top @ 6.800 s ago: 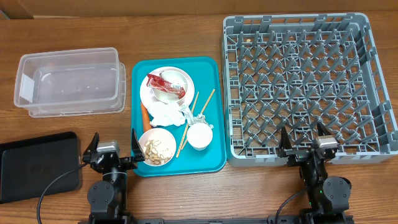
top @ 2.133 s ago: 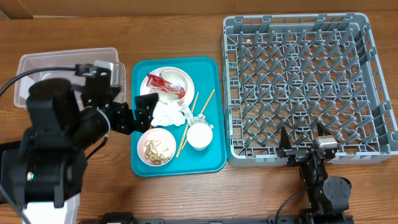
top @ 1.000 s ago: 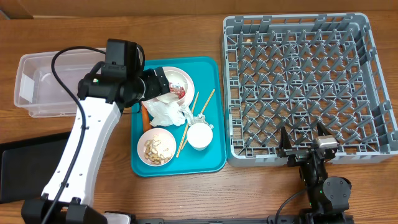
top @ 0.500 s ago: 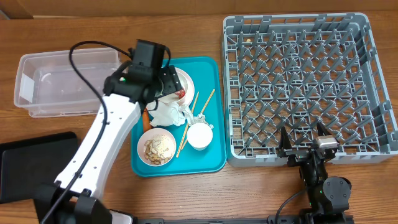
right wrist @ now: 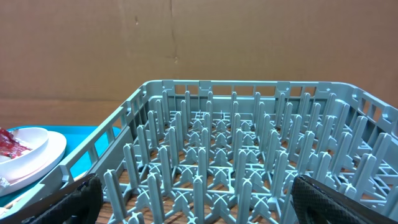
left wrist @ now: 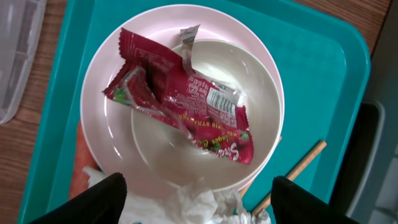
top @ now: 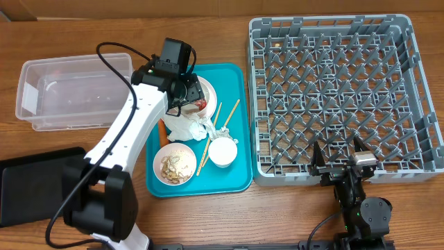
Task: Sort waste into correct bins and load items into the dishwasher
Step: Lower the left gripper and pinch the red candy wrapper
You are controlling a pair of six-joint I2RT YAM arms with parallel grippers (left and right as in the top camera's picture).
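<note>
Left wrist view: left claw [left wrist: 205, 194] is spread apart over the red crinkled wrapper [left wrist: 180, 106], seen lying in the white bowl [left wrist: 255, 93] at the teal tray's [left wrist: 314, 74] twelve o'clock; right claw [right wrist: 200, 194] is parted too.

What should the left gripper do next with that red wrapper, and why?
Probably go down a little and close on the wrapper. The left gripper hangs open just above it, holding nothing, and the wrapper lies loose across the bowl that sits on the plate, so it looks easy to pinch.
</note>
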